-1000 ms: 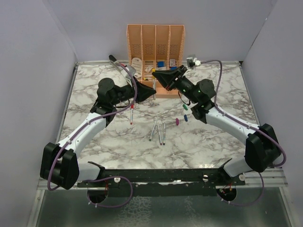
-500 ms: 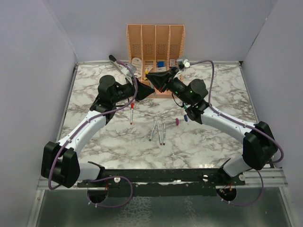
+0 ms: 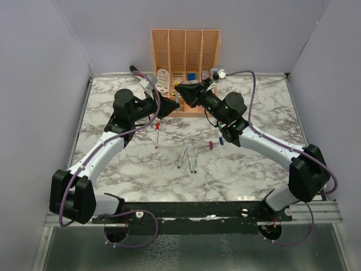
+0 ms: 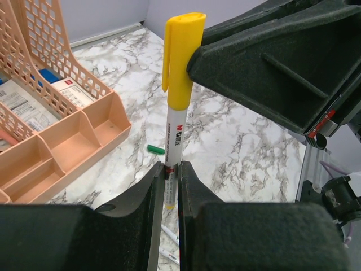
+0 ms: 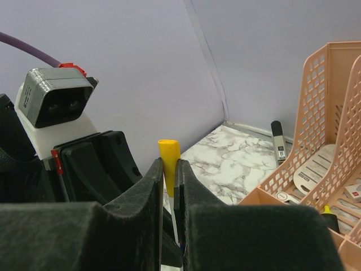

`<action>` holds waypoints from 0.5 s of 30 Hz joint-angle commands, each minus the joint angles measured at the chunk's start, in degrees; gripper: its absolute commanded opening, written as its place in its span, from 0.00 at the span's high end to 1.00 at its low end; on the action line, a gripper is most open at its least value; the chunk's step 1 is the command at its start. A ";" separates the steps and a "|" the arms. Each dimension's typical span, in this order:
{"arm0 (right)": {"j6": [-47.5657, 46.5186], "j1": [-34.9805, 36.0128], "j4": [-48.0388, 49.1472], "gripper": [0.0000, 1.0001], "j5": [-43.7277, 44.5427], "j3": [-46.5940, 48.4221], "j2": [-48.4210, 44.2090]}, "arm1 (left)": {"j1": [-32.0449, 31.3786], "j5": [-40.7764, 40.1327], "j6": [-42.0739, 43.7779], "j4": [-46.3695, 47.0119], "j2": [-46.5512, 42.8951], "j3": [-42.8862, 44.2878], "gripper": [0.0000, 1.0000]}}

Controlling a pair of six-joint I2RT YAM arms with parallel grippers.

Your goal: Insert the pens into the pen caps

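- left pincer (image 4: 171, 175) is clenched on a white pen (image 4: 174, 135), held above the worktop (image 4: 242, 152) near the orange organiser (image 4: 73, 141).
- right pincer (image 5: 168, 169) grips the yellow cap (image 4: 181, 56), which sits over that pen's upper end.
- three pens (image 3: 189, 156) and a red-tipped pen (image 3: 157, 135) lie on the worktop, with the purple cap (image 3: 210, 145) and blue cap (image 3: 221, 141) near them.

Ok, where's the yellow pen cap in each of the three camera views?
Top external: small but visible, just before the orange organiser.
Left wrist: yellow pen cap top centre, atop the held pen.
Right wrist: centre-left, poking above the right gripper.
Shared landmark: the organiser.
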 commanded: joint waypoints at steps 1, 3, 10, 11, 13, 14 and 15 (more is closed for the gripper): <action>-0.21 1.21 -14.84 0.99 -3.14 -2.90 2.87 | 2.54 -6.96 0.52 14.90 -3.74 4.10 1.00; -0.10 1.21 -14.41 0.99 -2.89 -2.97 2.73 | 2.66 -6.32 0.26 15.06 -3.54 4.11 1.00; -0.07 1.21 -10.15 0.77 -3.82 -0.93 2.52 | 2.60 -3.71 -1.59 14.99 -3.73 0.80 1.00; -0.19 1.18 -9.44 0.69 -3.61 -0.26 2.41 | 2.56 -3.50 -1.74 14.70 -4.06 -0.15 1.00; -0.33 1.21 -8.03 0.59 -3.38 1.07 2.00 | 2.55 -3.47 -1.54 13.15 -4.93 -2.01 1.00; -0.52 1.21 -7.25 0.56 -3.32 1.54 1.66 | 2.54 -3.78 -1.22 11.81 -5.44 -3.09 1.00; -0.82 1.19 -6.75 0.56 -3.19 2.06 1.27 | 2.52 -4.38 -0.50 10.48 -6.10 -3.98 1.00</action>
